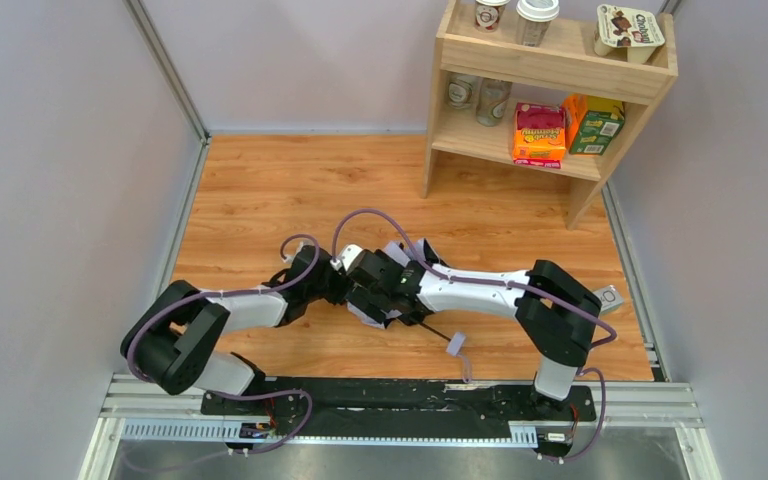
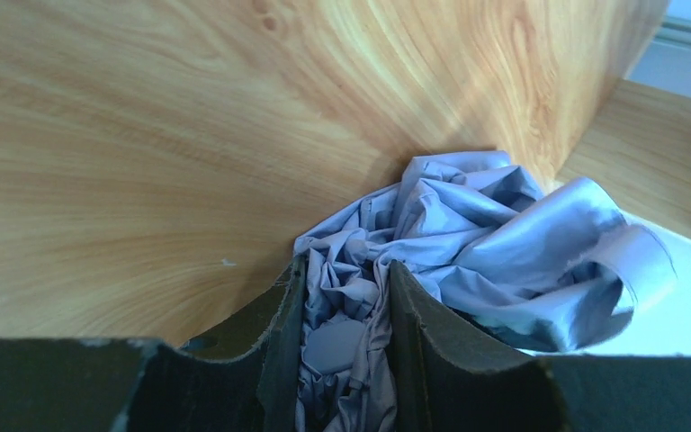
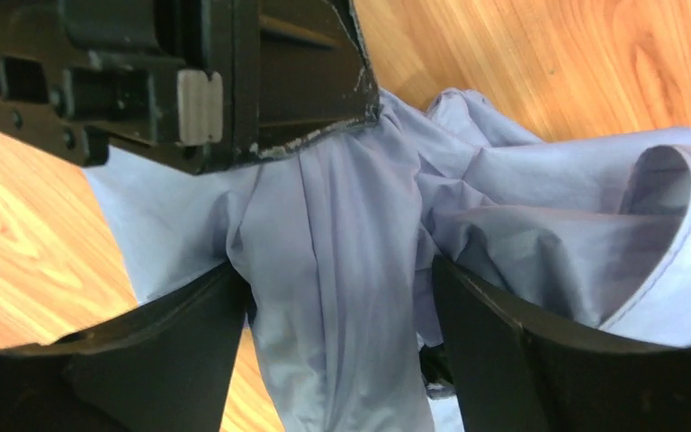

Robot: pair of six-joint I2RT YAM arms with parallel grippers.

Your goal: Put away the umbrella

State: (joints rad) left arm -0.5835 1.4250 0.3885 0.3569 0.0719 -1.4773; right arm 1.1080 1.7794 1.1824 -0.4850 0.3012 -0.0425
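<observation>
Left end effector [image 2: 346, 270] pinches umbrella [image 2: 504, 234]; right end effector [image 3: 335, 270] straddles it.

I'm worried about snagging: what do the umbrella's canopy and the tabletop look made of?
The umbrella: thin woven synthetic, probably nylon or polyester, slight sheen; it crumples into sharp creases with a stitched hem. The table: wood-grain surface, smooth satin, likely laminate rather than solid wood.

The umbrella [image 2: 468, 234] is thin, crumpled cloth (faintly glossy), lying on a smooth, wood-grain table [image 1: 260, 200].
</observation>
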